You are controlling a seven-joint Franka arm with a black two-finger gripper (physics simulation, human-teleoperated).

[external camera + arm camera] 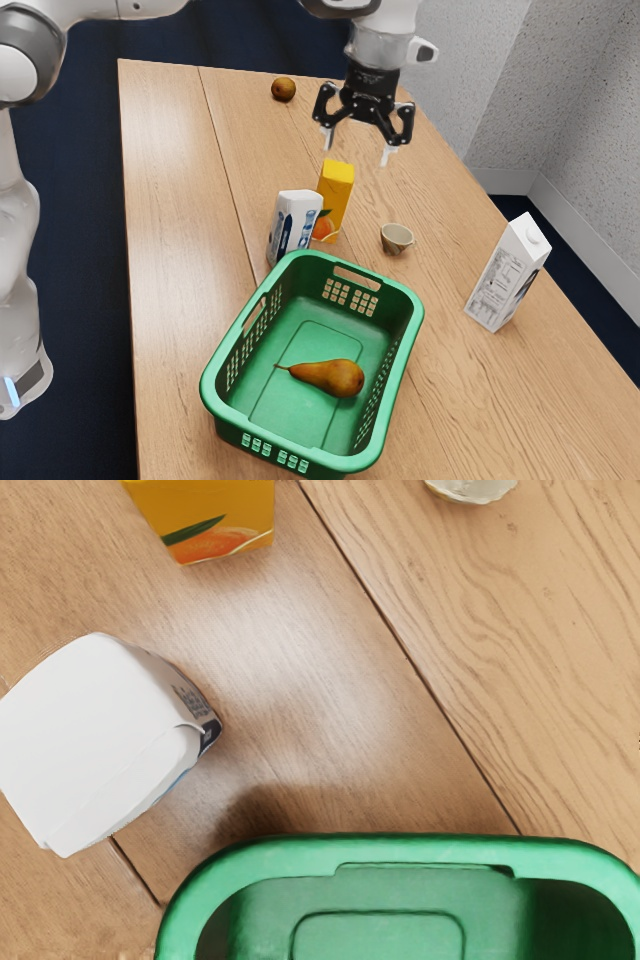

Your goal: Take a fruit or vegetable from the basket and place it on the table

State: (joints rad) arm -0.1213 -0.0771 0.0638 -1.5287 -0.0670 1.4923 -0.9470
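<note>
While jaws gape | pear (pixel 335 378) in basket (pixel 310 335) (exterior view) | wrist view: white carton (pixel 85 730) from above

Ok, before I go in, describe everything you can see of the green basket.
The basket looks plastic: rectangular, with rounded corners and a smooth, thick rim. Groups of small holes pierce its walls, with an oblong grip slot in one end wall and another in a long side. A rounded outline marks its floor. It stands upright on the table, open-topped, and a brown-orange pear lies on its side on that floor. A white carton stands near one end, with tabletop between them in the wrist view.
</note>
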